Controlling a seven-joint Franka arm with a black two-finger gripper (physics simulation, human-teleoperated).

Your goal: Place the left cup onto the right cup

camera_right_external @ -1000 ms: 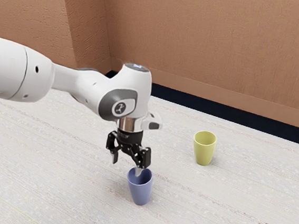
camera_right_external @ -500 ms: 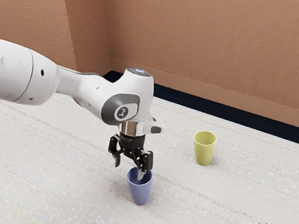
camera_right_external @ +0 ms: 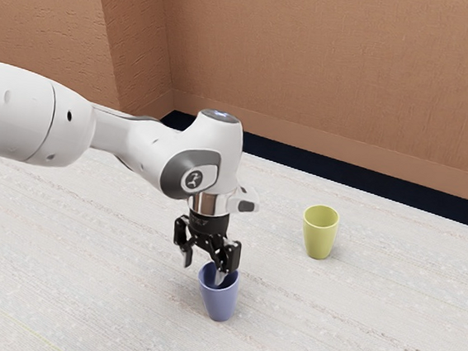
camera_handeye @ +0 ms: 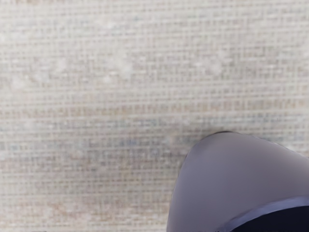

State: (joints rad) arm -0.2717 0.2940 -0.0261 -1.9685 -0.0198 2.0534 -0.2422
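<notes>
Your tool [camera_right_external: 205, 266] hangs straight down at the mouth of the blue cup [camera_right_external: 217, 298], which stands upright on the pale desk [camera_right_external: 82, 285], closer to the desk's near edge than to the far edge along the wall. The fingers [camera_right_external: 186, 252] are spread apart and clamp nothing. One appears to dip just inside the cup's rim. The other hangs outside the wall on the exterior view's left, with a gap showing between it and the cup.

The coming move turns on that straddle. The cup's long axis runs vertical, in line with the tool, and the wall nearest the arm sits between the open fingers, so a squeeze here looks likely to pinch the rim.

In the wrist view the blue cup [camera_handeye: 241, 183] looms directly beneath your hand, its curved side and dark rim set against the woven desk [camera_handeye: 96, 96].

The yellow-green cup [camera_right_external: 320, 231] waits well apart toward the exterior view's right and nearer the far edge, also upright with its mouth up. It looks empty. Nothing shows inside the blue cup apart from the finger at its rim.

The job reads as being at the grasp stage, with the lift, the carry and the stacking not yet done. A thin-wall pinch could let the cup swing or tilt once raised, so watch that it hangs level before you bring it over the other cup's mouth.
</notes>
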